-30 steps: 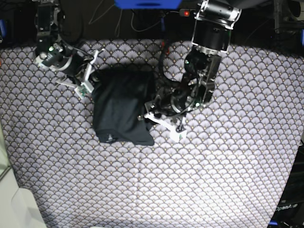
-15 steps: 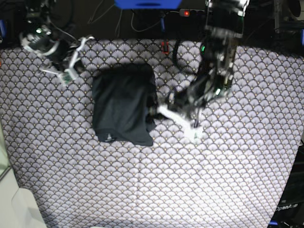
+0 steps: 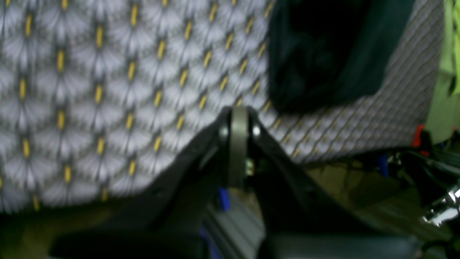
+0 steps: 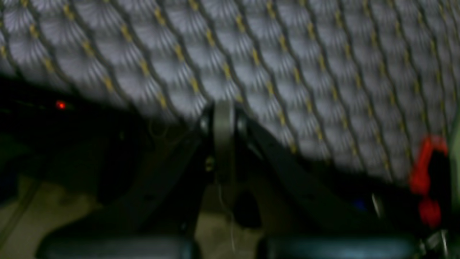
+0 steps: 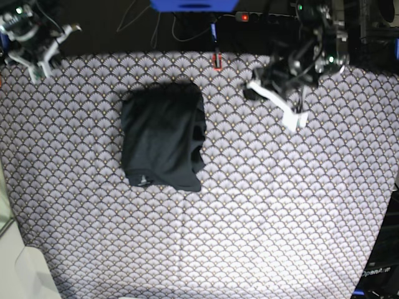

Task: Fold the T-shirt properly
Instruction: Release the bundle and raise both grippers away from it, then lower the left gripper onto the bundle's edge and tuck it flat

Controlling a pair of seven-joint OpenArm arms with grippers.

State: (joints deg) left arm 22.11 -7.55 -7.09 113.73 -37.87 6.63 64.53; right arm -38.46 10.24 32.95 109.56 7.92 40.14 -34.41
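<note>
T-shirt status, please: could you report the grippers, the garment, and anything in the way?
Left gripper shut, empty; right gripper shut, empty. T-shirt folded on the table. Nothing in the way.

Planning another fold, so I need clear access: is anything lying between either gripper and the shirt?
Nothing visible. Only bare patterned cloth separates the shirt from the left gripper and the right gripper.

Robot lab: patterned cloth (image 5: 262, 205) on bench; cables (image 5: 181, 28), gear behind.

Black arms (image 5: 315, 47), white-tipped jaws
</note>
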